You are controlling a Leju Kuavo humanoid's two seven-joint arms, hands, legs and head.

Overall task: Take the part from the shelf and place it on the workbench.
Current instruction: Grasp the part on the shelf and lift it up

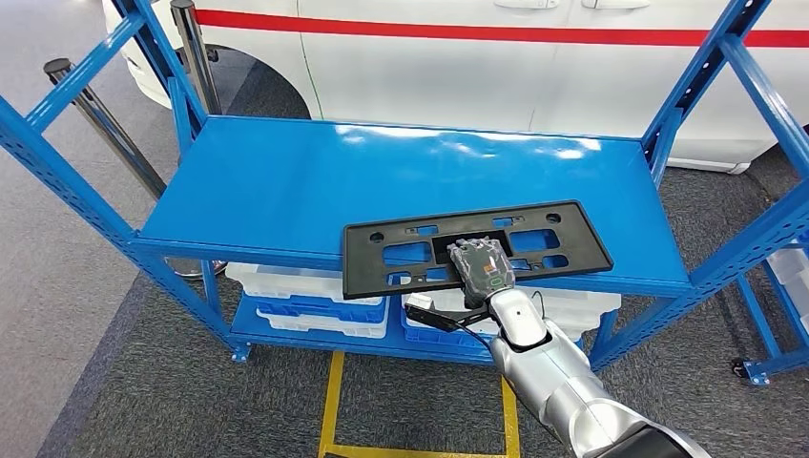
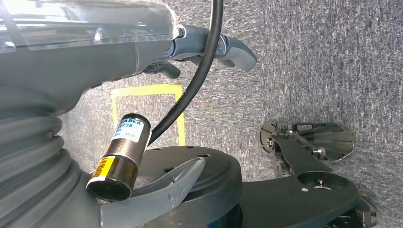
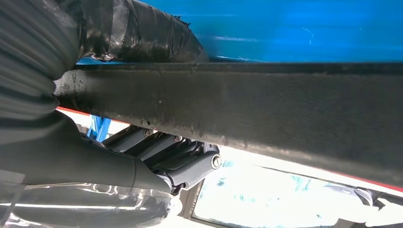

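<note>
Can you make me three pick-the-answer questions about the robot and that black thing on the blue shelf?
1. Where is the black part?
A. On the floor
B. At the front edge of the blue shelf
C. In a white bin

2. What colour is the stripe on the white car?
A. Red
B. Green
C. Yellow

3. What is the right hand doing?
A. Hanging by the floor
B. Holding a bottle
C. Gripping the black part

Answers:
1 B, the head view shows the part lying along the shelf's front edge, jutting over it.
2 A, a red band runs across the car behind the shelf.
3 C, the hand lies over the part's middle, and the right wrist view shows fingers curled around its bar.
</note>
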